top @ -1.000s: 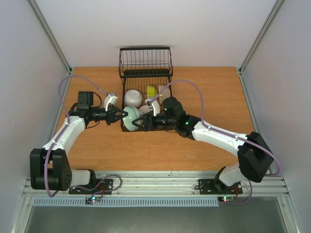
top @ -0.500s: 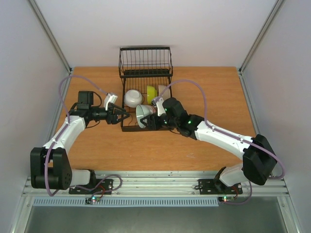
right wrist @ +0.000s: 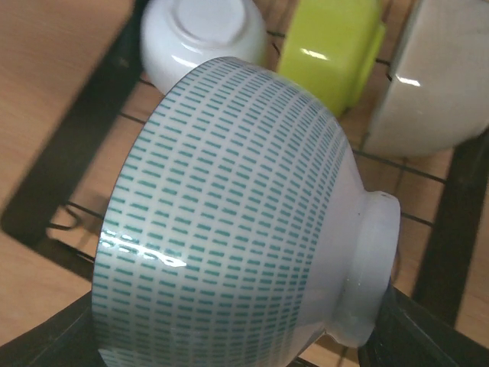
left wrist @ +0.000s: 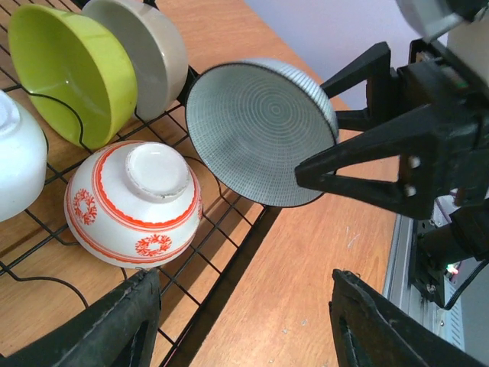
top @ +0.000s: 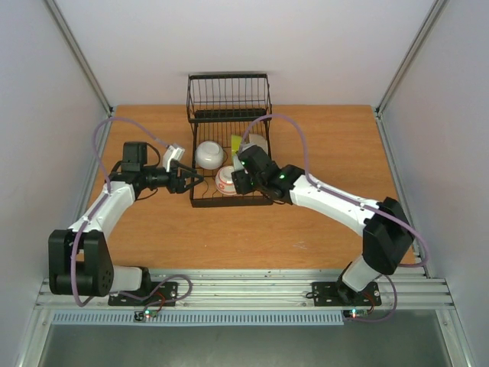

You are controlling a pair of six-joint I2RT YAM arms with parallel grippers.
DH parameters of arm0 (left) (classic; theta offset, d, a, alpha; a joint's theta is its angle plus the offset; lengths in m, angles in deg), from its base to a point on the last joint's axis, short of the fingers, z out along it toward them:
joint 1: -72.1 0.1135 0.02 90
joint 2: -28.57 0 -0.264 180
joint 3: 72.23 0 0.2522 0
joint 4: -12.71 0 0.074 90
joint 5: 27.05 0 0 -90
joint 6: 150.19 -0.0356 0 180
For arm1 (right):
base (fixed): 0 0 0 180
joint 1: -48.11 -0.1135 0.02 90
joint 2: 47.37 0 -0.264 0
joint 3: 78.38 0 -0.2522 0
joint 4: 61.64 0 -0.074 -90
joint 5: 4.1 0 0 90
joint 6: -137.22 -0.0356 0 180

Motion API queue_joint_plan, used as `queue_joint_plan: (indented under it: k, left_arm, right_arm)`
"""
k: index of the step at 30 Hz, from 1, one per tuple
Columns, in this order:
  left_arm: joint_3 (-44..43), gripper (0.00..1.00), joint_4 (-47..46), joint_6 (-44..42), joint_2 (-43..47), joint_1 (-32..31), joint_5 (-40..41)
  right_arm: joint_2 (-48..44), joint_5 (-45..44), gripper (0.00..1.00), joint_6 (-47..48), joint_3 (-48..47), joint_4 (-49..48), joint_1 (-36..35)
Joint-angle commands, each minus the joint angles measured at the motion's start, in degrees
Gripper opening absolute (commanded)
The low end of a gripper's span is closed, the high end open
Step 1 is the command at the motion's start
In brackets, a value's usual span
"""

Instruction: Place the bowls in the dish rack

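Wooden bench (top: 328, 153), bearing the black wire dish rack (top: 229, 98) at its far middle, the tall basket section at the rack's far end; both arms reach in toward the rack's near half.

Right gripper (left wrist: 317, 126): jaws pinching the pale teal bowl (right wrist: 229, 214); the bowl lies between the two black fingers (left wrist: 359, 172), low over the rack's near right part, just beside the red-patterned bowl (left wrist: 134, 202); whether it touches the wires cannot be told. The teal bowl stands on edge; its axis runs roughly level across the rack, mouth toward the left arm, foot toward the right arm.

Left gripper (top: 195, 181): jaws spread and holding nothing, fingertips over the rack's left edge, pointed at the rack.

Remaining bowls, all in the rack: cream bowl (left wrist: 145, 50) and yellow-green bowl (left wrist: 72, 73) on edge, side by side in the prongs; plain white bowl (right wrist: 206, 38) and the red-patterned bowl both upside down, foot up.
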Motion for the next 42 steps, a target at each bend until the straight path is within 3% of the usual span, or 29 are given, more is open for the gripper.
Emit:
queue_joint_plan:
  k: [1, 16, 42]
  left_arm:
    - [-0.6, 0.61, -2.4, 0.5, -1.5, 0.2, 0.5]
    - [-1.4, 0.62, -2.1, 0.5, -3.5, 0.2, 0.2]
    - [-1.3, 0.62, -1.8, 0.3, -2.9, 0.2, -0.1]
  right_arm:
    - [2.6, -10.3, 0.01, 2.0, -4.0, 6.2, -1.8]
    - [11.1, -27.0, 0.01, 2.6, -12.4, 19.6, -5.2]
    - [21.2, -29.8, 0.01, 3.0, -21.5, 32.6, -6.4]
